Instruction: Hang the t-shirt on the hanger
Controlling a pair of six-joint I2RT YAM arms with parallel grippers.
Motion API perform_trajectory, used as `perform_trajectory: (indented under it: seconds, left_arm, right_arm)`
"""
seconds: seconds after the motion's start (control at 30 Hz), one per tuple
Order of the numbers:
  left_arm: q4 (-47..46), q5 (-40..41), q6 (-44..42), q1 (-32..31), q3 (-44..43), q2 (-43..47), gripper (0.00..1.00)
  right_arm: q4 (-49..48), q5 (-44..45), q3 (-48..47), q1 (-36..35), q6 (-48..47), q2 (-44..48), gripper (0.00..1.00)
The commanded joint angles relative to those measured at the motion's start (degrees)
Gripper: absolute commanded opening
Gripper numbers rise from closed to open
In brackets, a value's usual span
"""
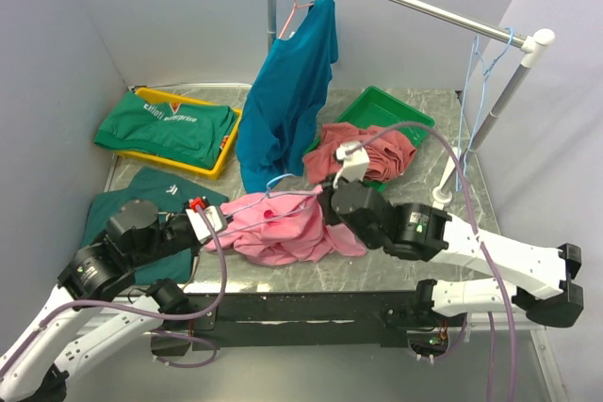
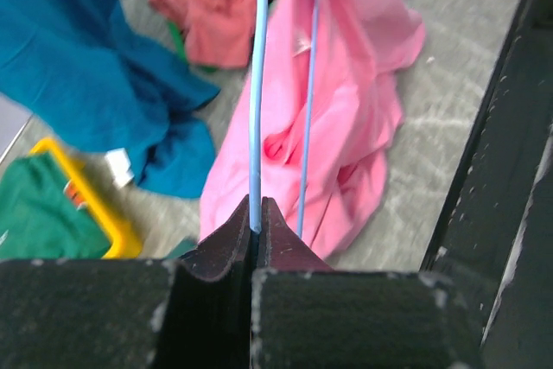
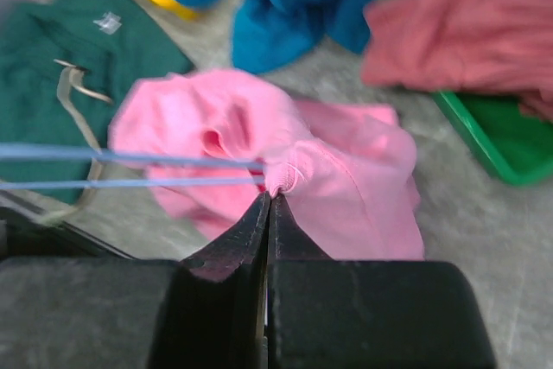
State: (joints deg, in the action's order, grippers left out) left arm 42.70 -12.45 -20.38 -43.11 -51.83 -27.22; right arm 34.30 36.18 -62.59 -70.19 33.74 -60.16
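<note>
The left gripper (image 2: 257, 213) is clamping the thin light-blue wire hanger (image 2: 256, 84), while the right gripper (image 3: 269, 200), at its 3 o'clock, is pinching the bright-pink cotton t-shirt (image 3: 346, 179).

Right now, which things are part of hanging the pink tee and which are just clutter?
Job: pink t-shirt, light-blue hanger, left gripper (holds hanger), right gripper (pinches shirt).
Clutter: teal shirt, rose-red garment, green tray, yellow tray, folded green shirt.
</note>
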Motion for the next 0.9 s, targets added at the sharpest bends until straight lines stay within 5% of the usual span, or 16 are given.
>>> perform_trajectory:
  seconds: [0.0,0.27,0.63,0.87]
  left_arm:
    - [-12.01,-5.92,2.71,-0.22,2.87,0.33,0.01]
    - [-27.92,-5.48,9.47,-0.13,10.08,-0.46,0.01]
    - [-55.76,0.13,21.94,-5.92,23.34,-4.67,0.01]
    - [-65.27,11.47,21.00,-17.17,25.55,-14.87,0.01]
  right_arm:
    - [-1.61,-4.96,-12.10,-0.03,-7.63,-4.07,0.02]
    - [-2.92,-9.73,-18.81,-2.84,-10.01,-4.62,0.04]
    - [-8.29,-12.63,10.28,5.85,0.98,8.21,0.14]
    - [-8.90,-12.89,16.53,6.12,2.12,11.90,0.36]
